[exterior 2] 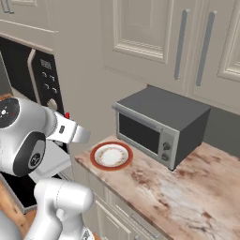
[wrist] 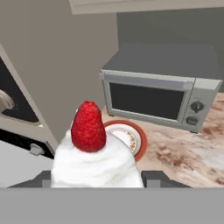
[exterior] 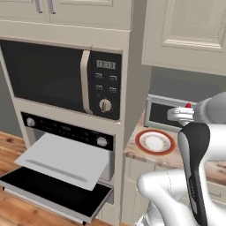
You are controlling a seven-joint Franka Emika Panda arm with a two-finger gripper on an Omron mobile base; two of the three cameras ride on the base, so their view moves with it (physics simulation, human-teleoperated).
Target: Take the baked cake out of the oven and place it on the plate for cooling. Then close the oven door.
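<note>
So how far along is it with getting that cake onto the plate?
Roughly halfway. Done: the cake is out of the oven, whose pulled-out tray lies bare. In hand: the end effector grips the cake in the air, short of the plate on the counter. Left: setting the cake on the plate, then closing the oven door, which hangs open.
</note>
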